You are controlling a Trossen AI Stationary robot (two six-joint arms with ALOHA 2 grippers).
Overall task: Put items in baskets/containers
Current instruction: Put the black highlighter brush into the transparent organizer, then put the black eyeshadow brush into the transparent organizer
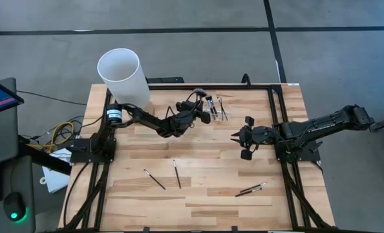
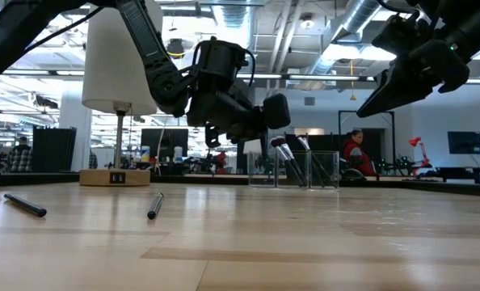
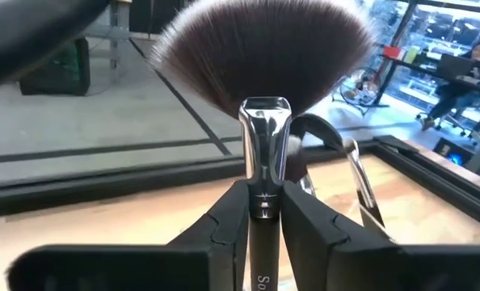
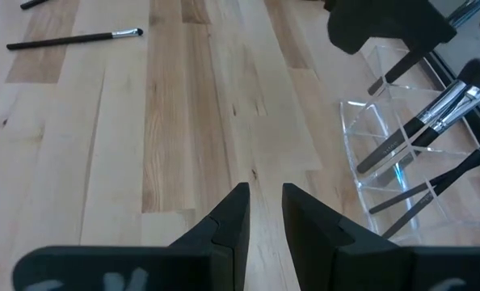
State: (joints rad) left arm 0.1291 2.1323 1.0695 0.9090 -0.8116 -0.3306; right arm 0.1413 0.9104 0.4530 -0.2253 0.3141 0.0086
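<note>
My left gripper (image 1: 196, 105) is over the far middle of the table, shut on a fan brush with a wide dark head (image 3: 260, 56). It is just left of the clear acrylic holder (image 1: 215, 107). Several brushes (image 4: 422, 125) stand tilted in the holder's slots. My right gripper (image 1: 239, 139) hovers right of centre, narrowly open over bare wood (image 4: 263, 194). Two single brushes (image 1: 154, 179) (image 1: 177, 173) and a pair of brushes (image 1: 251, 189) lie flat on the near half of the table. My left gripper pinches the fan brush's dark handle (image 3: 263, 234) between its two fingers, just behind the silver ferrule (image 3: 264, 145). The handle runs along the fingers, and the fan head sticks out past the fingertips. The brush is lifted clear of the table.
A tall white cylinder (image 1: 122, 76) on a wooden base (image 2: 115, 176) stands at the far left corner, beside the left arm's base. A black frame (image 1: 273, 110) runs along the table's edges. Bare wood lies between the two grippers. A person sits in the room beyond the table (image 2: 355, 153).
</note>
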